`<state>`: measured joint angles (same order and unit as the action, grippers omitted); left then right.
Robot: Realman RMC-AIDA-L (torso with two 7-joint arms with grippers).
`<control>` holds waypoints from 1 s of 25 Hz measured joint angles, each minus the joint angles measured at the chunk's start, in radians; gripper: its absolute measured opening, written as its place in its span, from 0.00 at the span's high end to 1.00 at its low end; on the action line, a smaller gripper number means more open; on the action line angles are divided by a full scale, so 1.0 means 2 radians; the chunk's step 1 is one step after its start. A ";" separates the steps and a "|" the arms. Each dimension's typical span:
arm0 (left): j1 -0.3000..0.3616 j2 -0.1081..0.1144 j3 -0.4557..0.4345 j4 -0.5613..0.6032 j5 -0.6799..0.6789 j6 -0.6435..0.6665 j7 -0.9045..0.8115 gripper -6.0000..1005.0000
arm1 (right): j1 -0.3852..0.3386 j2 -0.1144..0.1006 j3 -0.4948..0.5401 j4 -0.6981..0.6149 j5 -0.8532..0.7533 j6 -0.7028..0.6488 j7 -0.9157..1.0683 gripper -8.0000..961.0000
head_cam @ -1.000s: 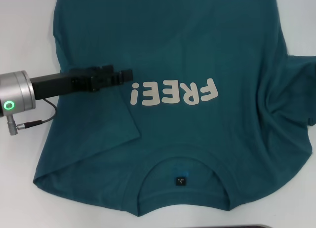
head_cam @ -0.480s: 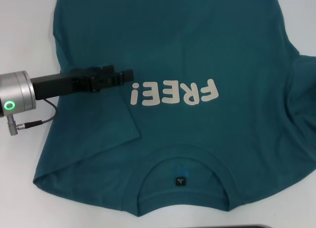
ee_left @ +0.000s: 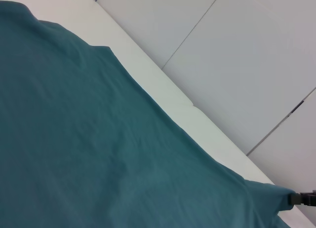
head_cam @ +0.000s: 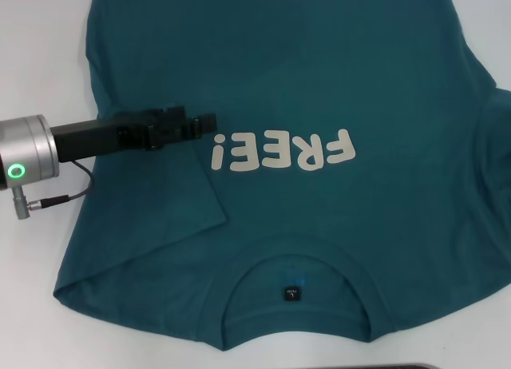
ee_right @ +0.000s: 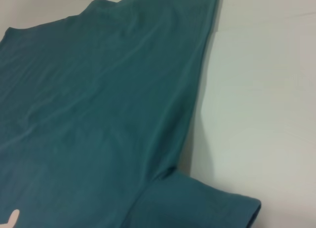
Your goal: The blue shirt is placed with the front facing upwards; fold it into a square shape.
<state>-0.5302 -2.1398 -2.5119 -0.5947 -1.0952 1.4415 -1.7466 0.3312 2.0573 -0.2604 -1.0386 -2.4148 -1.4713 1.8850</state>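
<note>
"FREE!" lettering (head_cam: 279, 151) across blue shirt (head_cam: 319, 73) chest; collar label (head_cam: 292, 293) unreadable.

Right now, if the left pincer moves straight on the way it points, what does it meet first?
Probably the pale "FREE!" lettering, starting with its exclamation mark. The left pincer lies over the blue shirt, aimed across the chest; its height above the cloth is unclear.

A white table (head_cam: 48, 49) carries the blue shirt (head_cam: 319, 73), spread flat with its lettering up.
</note>
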 joint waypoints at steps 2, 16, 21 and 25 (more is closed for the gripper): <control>0.000 0.000 0.000 0.000 0.000 0.000 0.000 0.12 | 0.001 0.001 -0.001 0.000 0.001 -0.005 0.000 0.98; -0.002 0.000 0.000 -0.001 0.000 0.001 0.000 0.12 | 0.037 0.003 -0.011 0.004 0.017 -0.063 -0.004 0.98; -0.002 0.000 -0.002 -0.001 0.000 -0.001 0.000 0.12 | 0.051 0.007 -0.024 0.005 0.017 -0.072 -0.001 0.98; -0.002 0.000 -0.003 -0.001 0.000 -0.002 0.001 0.12 | 0.060 0.010 -0.040 0.010 0.017 -0.071 0.001 0.98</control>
<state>-0.5338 -2.1399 -2.5175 -0.5968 -1.0952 1.4368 -1.7455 0.4506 2.0765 -0.3401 -1.0191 -2.3810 -1.6138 1.8872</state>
